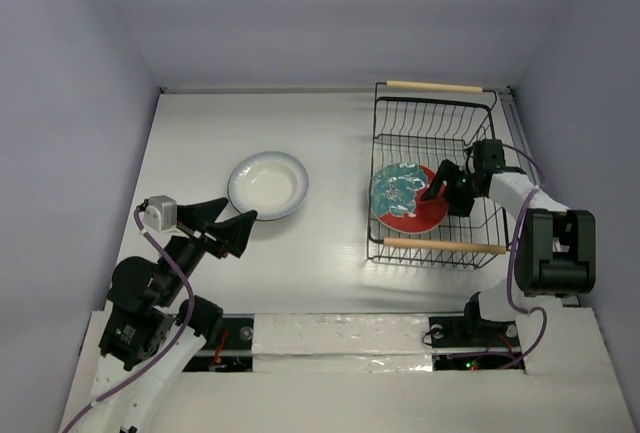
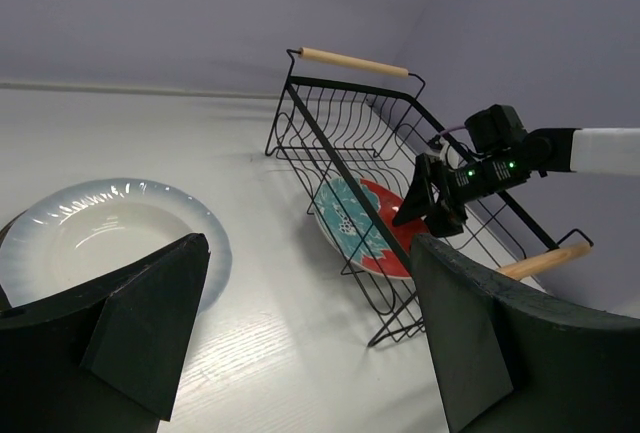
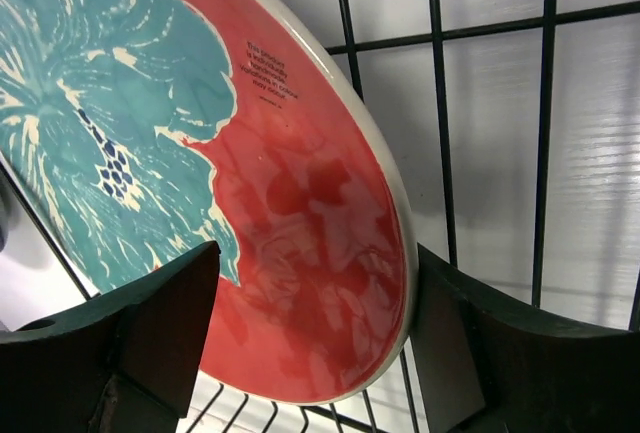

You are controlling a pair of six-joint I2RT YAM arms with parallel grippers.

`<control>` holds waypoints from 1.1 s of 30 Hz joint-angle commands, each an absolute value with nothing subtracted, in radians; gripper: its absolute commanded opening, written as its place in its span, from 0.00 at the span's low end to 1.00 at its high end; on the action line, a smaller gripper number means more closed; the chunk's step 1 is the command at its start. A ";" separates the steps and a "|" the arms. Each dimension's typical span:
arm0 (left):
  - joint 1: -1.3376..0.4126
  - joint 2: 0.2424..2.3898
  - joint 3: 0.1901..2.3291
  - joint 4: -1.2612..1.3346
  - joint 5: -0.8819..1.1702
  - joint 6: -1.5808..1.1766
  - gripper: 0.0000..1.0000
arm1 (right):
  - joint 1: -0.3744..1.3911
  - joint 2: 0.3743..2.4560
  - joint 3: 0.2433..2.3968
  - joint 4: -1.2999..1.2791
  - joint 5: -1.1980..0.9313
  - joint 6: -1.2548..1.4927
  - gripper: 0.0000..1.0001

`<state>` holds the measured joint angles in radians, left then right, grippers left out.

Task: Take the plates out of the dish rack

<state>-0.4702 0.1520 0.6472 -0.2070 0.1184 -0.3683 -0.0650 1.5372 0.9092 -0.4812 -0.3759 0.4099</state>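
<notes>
The red plate with a teal floral centre (image 1: 405,198) leans inside the black wire dish rack (image 1: 432,103) at the right. My right gripper (image 1: 438,185) is inside the rack with its jaws open and straddling the plate's right rim (image 3: 300,253): one finger (image 3: 165,323) stands before the face, the other (image 3: 455,343) behind the edge. The white plate with a bluish rim (image 1: 267,185) lies flat on the table left of the rack. My left gripper (image 1: 232,223) is open and empty, just near-left of the white plate (image 2: 100,233). The grey and teal-green plates are out of view.
The rack has two wooden rod handles, far (image 1: 433,85) and near (image 1: 444,246). The left wrist view shows the rack (image 2: 340,123), the red plate (image 2: 365,228) and the right arm (image 2: 490,158) reaching in. Purple walls close the table on three sides.
</notes>
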 commanded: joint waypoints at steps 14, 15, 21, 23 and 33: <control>-0.476 0.156 0.649 -0.172 0.115 -0.371 0.79 | -0.057 1.459 0.804 -0.318 -0.454 0.483 0.45; -0.476 0.156 0.649 -0.172 0.115 -0.371 0.79 | -0.057 1.451 0.802 -0.311 -0.431 0.495 0.39; -0.476 0.158 0.650 -0.170 0.118 -0.371 0.79 | -0.057 1.379 0.822 -0.354 -0.327 0.497 0.16; -0.476 0.160 0.649 -0.170 0.120 -0.373 0.79 | -0.057 1.365 0.830 -0.376 -0.293 0.491 0.12; -0.476 0.166 0.647 -0.169 0.121 -0.374 0.79 | -0.057 1.299 0.804 -0.313 -0.256 0.489 0.00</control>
<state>-0.4702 0.1535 0.6472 -0.2070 0.1188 -0.3683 -0.0551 1.3537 0.8021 -0.3798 -0.3378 0.5049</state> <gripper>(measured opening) 0.793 0.257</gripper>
